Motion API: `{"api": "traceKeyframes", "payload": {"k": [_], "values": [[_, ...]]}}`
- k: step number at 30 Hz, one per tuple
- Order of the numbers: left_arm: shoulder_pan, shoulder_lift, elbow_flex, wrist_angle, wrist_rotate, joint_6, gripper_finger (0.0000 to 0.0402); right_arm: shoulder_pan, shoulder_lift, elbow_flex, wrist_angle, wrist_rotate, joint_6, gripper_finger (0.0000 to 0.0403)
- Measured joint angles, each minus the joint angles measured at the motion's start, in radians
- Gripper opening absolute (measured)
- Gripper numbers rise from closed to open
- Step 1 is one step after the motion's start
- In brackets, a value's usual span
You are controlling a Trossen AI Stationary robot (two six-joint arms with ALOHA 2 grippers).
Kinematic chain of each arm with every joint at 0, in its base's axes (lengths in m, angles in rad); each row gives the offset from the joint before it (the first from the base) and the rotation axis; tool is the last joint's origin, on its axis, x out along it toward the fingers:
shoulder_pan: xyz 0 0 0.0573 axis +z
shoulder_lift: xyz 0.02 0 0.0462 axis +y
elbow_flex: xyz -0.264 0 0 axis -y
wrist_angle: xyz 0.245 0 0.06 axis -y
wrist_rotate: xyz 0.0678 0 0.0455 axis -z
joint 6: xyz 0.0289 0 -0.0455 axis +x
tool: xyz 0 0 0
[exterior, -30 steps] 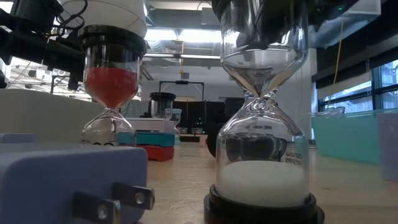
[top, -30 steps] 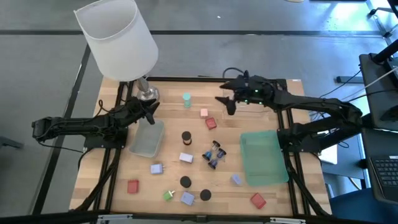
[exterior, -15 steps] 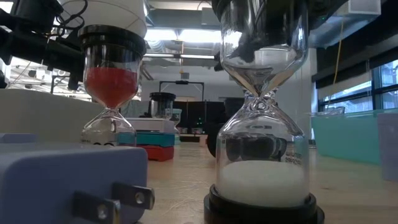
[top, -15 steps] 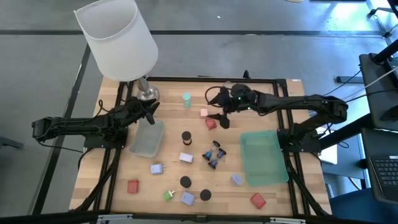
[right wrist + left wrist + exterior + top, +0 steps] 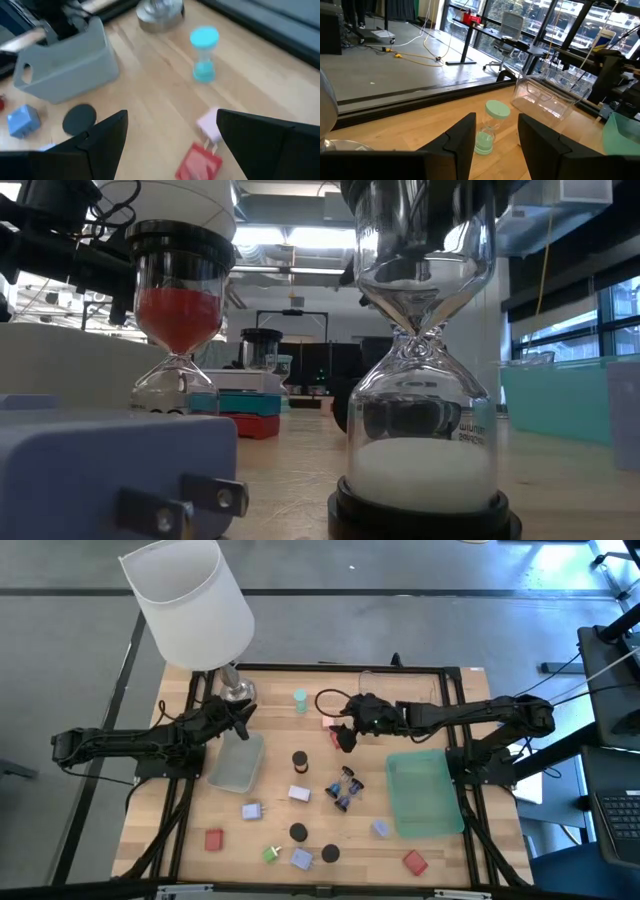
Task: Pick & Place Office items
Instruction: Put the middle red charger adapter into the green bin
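Observation:
Small office items lie scattered on the wooden table: a teal hourglass (image 5: 300,699), a pink block (image 5: 326,722), black-capped hourglasses (image 5: 298,758), lilac blocks (image 5: 299,794) and red blocks (image 5: 213,839). My right gripper (image 5: 345,736) hovers open high above the pink block (image 5: 210,125) and a red block (image 5: 199,160). Both blocks show between its fingers in the right wrist view, and the fingers touch neither. My left gripper (image 5: 240,720) waits open over the far end of the pale tray (image 5: 237,762), facing the teal hourglass (image 5: 487,127).
A green tray (image 5: 425,792) sits on the right side of the table and a clear tray (image 5: 545,95) at the far edge. The white-shaded lamp (image 5: 190,600) stands at the far left corner. Two small hourglasses (image 5: 345,788) stand mid-table, and two others fill the low view (image 5: 420,380).
My right gripper has travelled from the far edge toward the table's left and near side. It has come down over the pink and red blocks, staying open. No item has moved.

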Motion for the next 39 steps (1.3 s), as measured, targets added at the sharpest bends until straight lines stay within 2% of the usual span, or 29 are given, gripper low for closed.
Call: {"api": "traceKeyframes", "payload": {"k": [5, 8, 14, 20, 25, 31, 39], "values": [[0.0, 0.0, 0.0, 0.0, 0.0, 0.0, 0.0143, 0.027, 0.0, 0.06, -0.183, 0.006, 0.114, 0.0307], [0.0, 0.0, 0.0, 0.0, 0.0, 0.0, 0.0143, 0.039, 0.0, 0.065, -0.227, -0.001, 0.18, 0.0307], [0.0, 0.0, 0.0, 0.0, 0.0, 0.0, 0.0143, 0.07, 0.005, 0.067, -0.228, 0.02, 0.215, 0.0307], [0.0, 0.0, 0.0, 0.0, 0.0, 0.0, 0.0143, 0.081, 0.059, 0.067, -0.3, 0.031, 0.416, 0.0307], [0.0, 0.0, 0.0, 0.0, 0.0, 0.0, 0.0143, 0.058, 0.101, 0.068, -0.275, -0.004, 0.486, 0.0307], [0.0, 0.0, 0.0, 0.0, 0.0, 0.0, 0.0143, 0.046, 0.144, 0.068, -0.285, 0.069, 0.758, 0.0307], [0.0, 0.0, 0.0, 0.001, 0.0, 0.0, 0.0143, -0.02, 0.148, 0.068, -0.247, 0.097, 0.859, 0.031]]}}
